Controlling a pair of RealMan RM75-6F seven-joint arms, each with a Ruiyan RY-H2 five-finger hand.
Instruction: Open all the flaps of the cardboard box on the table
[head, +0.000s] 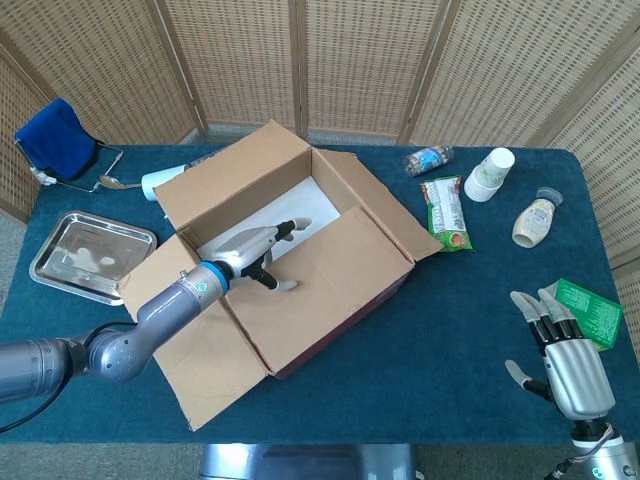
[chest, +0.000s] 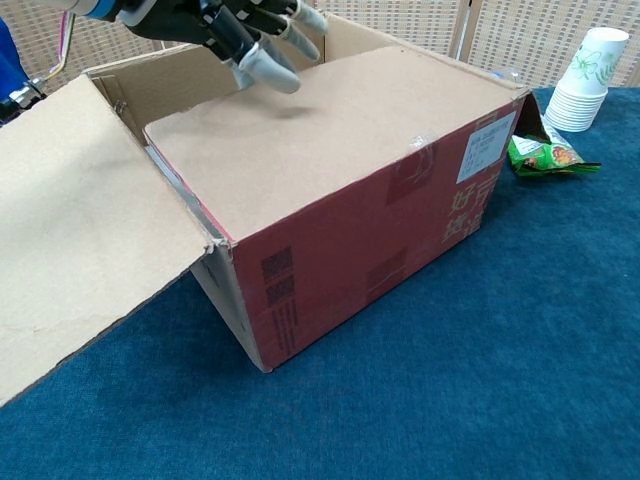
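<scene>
The cardboard box (head: 300, 250) stands mid-table, its red side (chest: 380, 240) facing the chest view. The far flap (head: 235, 170), the left flap (head: 195, 350) and the small right flap (head: 385, 205) lie folded outward. The near long flap (head: 325, 280) lies nearly flat across the opening (chest: 330, 130). My left hand (head: 255, 255) hovers over that flap's inner edge with fingers stretched out, holding nothing. In the chest view the same left hand (chest: 235, 25) has its fingertips just above the flap. My right hand (head: 565, 360) hovers at the table's near right corner, fingers apart and empty.
A metal tray (head: 90, 255), blue cloth (head: 55, 135) and spoon (head: 115, 183) sit at the left. On the right are stacked paper cups (head: 488, 173), a green snack packet (head: 445, 212), a small bottle (head: 533, 220), a plastic bottle (head: 428, 160) and a green packet (head: 590, 310).
</scene>
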